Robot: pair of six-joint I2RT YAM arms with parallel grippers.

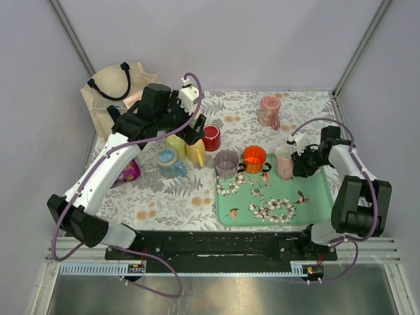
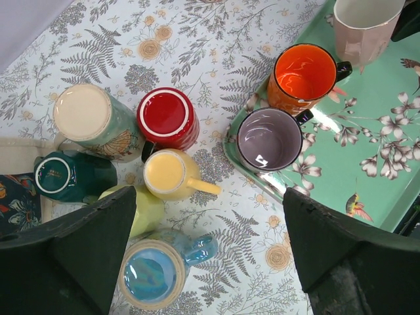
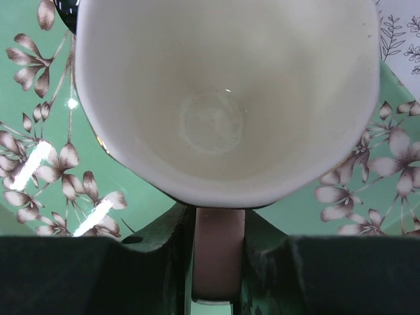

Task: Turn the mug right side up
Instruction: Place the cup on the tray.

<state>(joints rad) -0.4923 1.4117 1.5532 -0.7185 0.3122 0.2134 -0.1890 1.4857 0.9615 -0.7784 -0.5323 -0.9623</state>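
The mug (image 3: pixel 223 98), pale pink with a cream inside, stands mouth up on the right part of the green floral tray (image 1: pixel 315 203). My right gripper (image 3: pixel 218 262) is shut on its handle (image 3: pixel 218 252), one finger on each side. In the top view that mug (image 1: pixel 285 161) sits just left of the right gripper (image 1: pixel 296 161). The left gripper (image 2: pixel 210 256) hangs open and empty above a cluster of mugs. Below it stand bottom up a blue mug (image 2: pixel 154 269), a yellow one (image 2: pixel 167 172) and a red one (image 2: pixel 167 118).
An orange mug (image 2: pixel 303 72) and a grey-purple mug (image 2: pixel 269 139) stand mouth up on the tray's left end. A butterfly-patterned mug (image 2: pixel 92 118), a teal mug (image 2: pixel 62 176) and a lime mug (image 2: pixel 147 210) are in the cluster. Another pink mug (image 1: pixel 269 110) stands at the back; a cloth bag (image 1: pixel 115 92) lies back left.
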